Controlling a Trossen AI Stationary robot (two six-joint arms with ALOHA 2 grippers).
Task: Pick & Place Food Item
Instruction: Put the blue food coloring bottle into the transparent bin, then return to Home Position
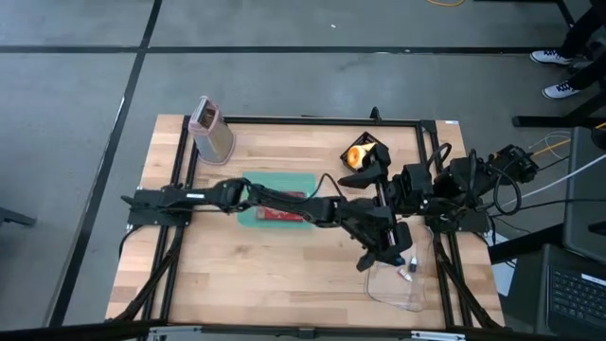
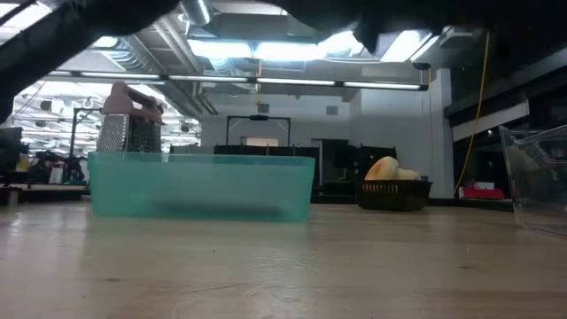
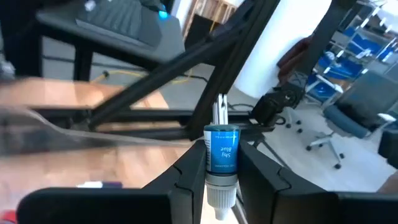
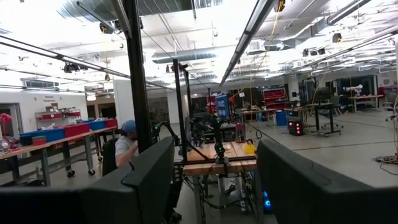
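My left gripper (image 3: 221, 168) reaches across the table to its near right and is shut on a small blue tube (image 3: 221, 149) with a white cap. It hangs by the far rim of a clear container (image 1: 402, 284). My right gripper (image 4: 214, 180) stands open and raised at the right (image 1: 371, 173), with nothing between its fingers. A black basket (image 1: 363, 154) at the far right holds orange food (image 2: 383, 167). A teal tray (image 1: 275, 204) at mid table holds a red item (image 1: 281, 214). My left gripper pinches the tube between its two fingers (image 3: 186, 180), on the blue body just above the white cap (image 3: 221, 198). The tube lies along the fingers, its flat round end (image 3: 220, 109) pointing away from the wrist. It is lifted clear of the table.
A metal grater (image 1: 210, 128) stands at the far left. A small item (image 1: 405, 273) lies inside the clear container. A black frame (image 1: 312, 121) runs round the table's edges. Bare wood lies at the near left.
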